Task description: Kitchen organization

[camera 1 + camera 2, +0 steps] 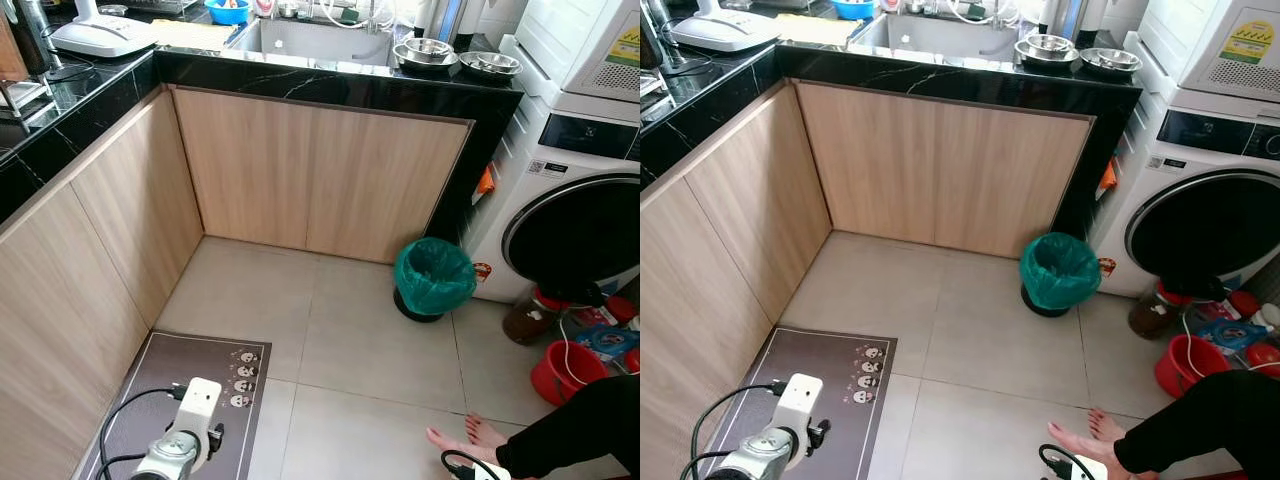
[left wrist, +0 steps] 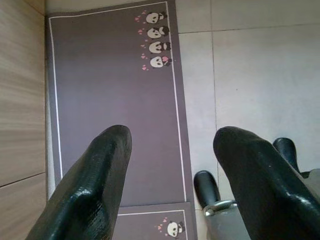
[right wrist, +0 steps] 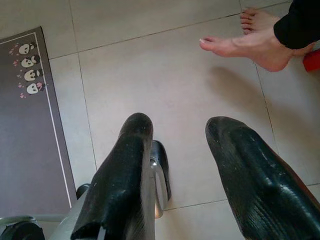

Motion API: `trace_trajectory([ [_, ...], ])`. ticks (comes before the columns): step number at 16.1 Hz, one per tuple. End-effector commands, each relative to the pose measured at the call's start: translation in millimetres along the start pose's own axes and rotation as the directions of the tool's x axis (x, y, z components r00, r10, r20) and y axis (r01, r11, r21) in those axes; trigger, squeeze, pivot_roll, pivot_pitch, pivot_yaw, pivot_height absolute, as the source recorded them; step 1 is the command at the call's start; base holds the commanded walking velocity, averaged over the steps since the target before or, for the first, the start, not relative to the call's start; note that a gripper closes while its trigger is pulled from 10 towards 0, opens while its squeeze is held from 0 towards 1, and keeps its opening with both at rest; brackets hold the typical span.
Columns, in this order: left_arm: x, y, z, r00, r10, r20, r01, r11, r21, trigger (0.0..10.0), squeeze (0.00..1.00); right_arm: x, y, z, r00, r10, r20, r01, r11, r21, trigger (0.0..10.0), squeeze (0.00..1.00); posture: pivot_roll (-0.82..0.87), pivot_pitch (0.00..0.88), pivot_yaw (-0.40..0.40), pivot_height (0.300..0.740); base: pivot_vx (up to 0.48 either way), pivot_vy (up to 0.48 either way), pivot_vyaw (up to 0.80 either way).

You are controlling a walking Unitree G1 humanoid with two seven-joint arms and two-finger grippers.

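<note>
Black stone tabletop (image 1: 330, 85) runs along the far wall above pale wood cabinet doors (image 1: 320, 180). On it, beside the sink (image 1: 320, 40), sit two steel bowls (image 1: 428, 50). A white appliance (image 1: 100, 35) rests on the left stretch. A green-lined bin (image 1: 433, 278) stands on the tiled floor (image 1: 370, 340) just beside the washing machine (image 1: 570, 210), with a red bucket (image 1: 565, 372) near its door. My left hand (image 2: 170, 185) hangs low over the grey panda mat (image 2: 110, 90), fingers spread apart, holding nothing. My right hand (image 3: 175, 175) hangs over bare tile, likewise parted and empty, near a person's bare feet (image 3: 250, 42).
</note>
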State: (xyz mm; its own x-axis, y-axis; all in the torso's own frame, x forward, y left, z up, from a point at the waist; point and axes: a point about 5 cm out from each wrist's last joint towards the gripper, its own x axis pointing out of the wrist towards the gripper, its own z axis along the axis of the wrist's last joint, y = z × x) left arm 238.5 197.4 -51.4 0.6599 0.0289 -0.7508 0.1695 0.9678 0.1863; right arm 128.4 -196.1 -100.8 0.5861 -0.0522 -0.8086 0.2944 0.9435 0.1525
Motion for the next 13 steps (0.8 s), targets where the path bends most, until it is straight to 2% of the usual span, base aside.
trace_trajectory([
  [1, 0.0, -2.3, -2.7, 1.0, -0.001, -0.014, 0.0, 1.0, -0.008, 10.0, 0.0, -0.3, -3.6, 0.9, 1.0, -0.019, 0.003, 0.019, 0.999, 0.026, 10.0, 0.0, 0.07, 0.0, -0.067, 0.74, 0.247, 0.0, 0.0],
  [7, 0.0, -2.8, -2.7, 1.0, -0.001, -0.014, 0.001, 1.0, -0.007, 10.0, 0.0, -0.2, -3.5, 1.0, 1.0, -0.019, 0.003, 0.019, 0.999, 0.029, 10.0, 0.0, 0.07, 0.0, -0.067, 0.74, 0.247, 0.0, 0.0],
  [8, -0.4, -2.6, -4.8, 1.0, -0.004, -0.019, 0.004, 1.0, -0.004, 10.0, 0.0, -1.0, -4.8, 0.2, 1.0, -0.021, 0.004, 0.021, 1.0, -0.016, 10.0, 0.0, 0.05, 0.0, -0.059, 0.74, 0.289, 0.0, 0.0],
  [9, -0.2, -3.9, -4.2, 1.0, -0.01, -0.017, 0.01, 1.0, 0.0, 10.0, 0.0, -1.6, -5.5, 0.1, 1.0, -0.026, 0.016, 0.026, 1.0, -0.017, 10.0, 0.0, 0.05, 0.0, -0.06, 0.74, 0.296, 0.0, 0.58],
  [13, 0.4, -5.6, -0.9, 1.0, -0.014, -0.01, 0.014, 1.0, -0.003, 10.0, 0.0, -1.3, -5.6, 0.3, 0.999, -0.028, 0.015, 0.028, 0.999, 0.027, 10.0, 0.0, 0.04, 0.0, -0.068, 0.74, 0.3, 0.0, 0.0],
])
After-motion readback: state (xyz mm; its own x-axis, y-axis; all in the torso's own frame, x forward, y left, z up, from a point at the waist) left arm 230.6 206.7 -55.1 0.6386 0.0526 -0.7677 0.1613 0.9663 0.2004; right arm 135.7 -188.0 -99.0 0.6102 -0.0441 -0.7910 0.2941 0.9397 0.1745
